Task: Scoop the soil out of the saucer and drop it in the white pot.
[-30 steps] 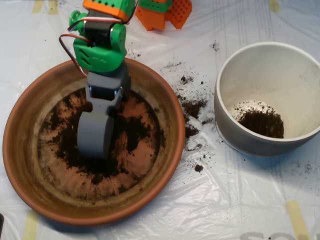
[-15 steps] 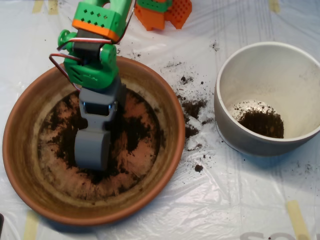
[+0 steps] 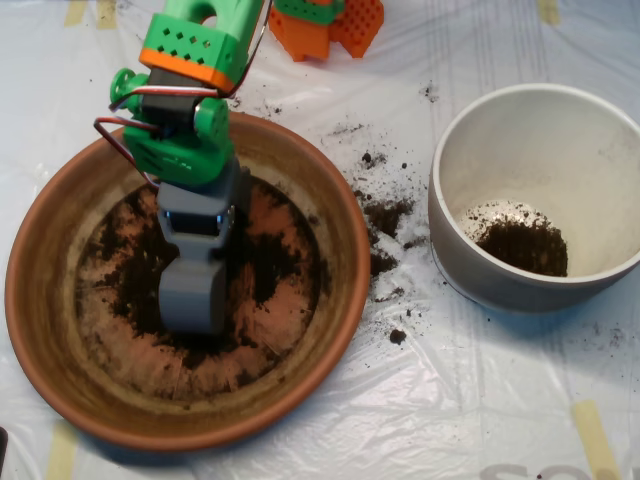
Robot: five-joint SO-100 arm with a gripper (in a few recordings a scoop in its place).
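The terracotta saucer [image 3: 40, 300] fills the left half of the overhead view. Dark soil [image 3: 125, 285] lies in patches and crumbs over its floor. My grey scoop [image 3: 193, 295] hangs from the green and orange arm and is down on the soil just left of the saucer's middle. Its halves are open, though it shows as one rounded shell from above, and what is under it is hidden. The white pot [image 3: 455, 250] stands at the right with a small heap of soil [image 3: 522, 245] on its bottom.
Spilled soil crumbs [image 3: 385, 215] lie on the clear plastic sheet between saucer and pot. The arm's orange base parts [image 3: 325, 25] sit at the top edge. Strips of yellow tape [image 3: 595, 435] hold the sheet at the corners.
The scoop has slid a little toward the saucer's near side, and the green wrist has swung slightly left above it. Saucer, pot and spilled soil have not moved.
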